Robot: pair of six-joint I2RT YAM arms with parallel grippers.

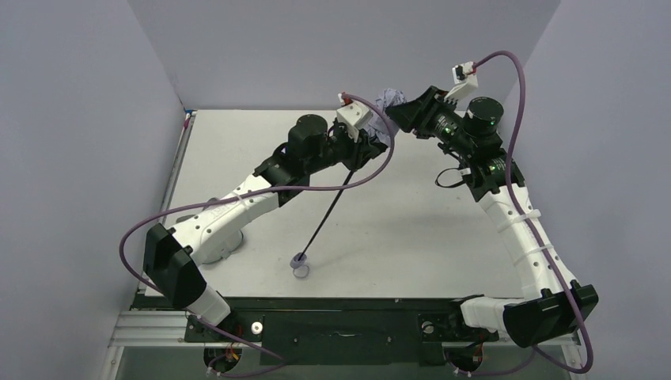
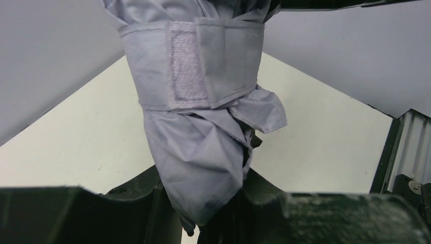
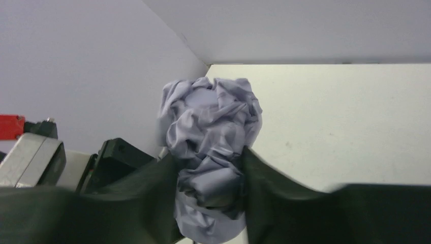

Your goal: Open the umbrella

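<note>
The umbrella (image 1: pixel 386 111) is held in the air over the far middle of the table, its pale lavender canopy still folded and bundled. Its thin black shaft (image 1: pixel 328 210) slants down toward me to the small pale round handle (image 1: pixel 301 267), which rests on the table. My left gripper (image 1: pixel 365 141) is shut on the lower end of the folded canopy (image 2: pixel 201 168), just below the closed fabric strap (image 2: pixel 193 71). My right gripper (image 1: pixel 397 116) is closing on the crumpled top of the canopy (image 3: pixel 211 147).
Grey walls close in the table (image 1: pixel 443 237) at the back and on both sides. A metal rail (image 2: pixel 406 147) runs along the table's left edge. Purple cables (image 1: pixel 340 186) loop over both arms.
</note>
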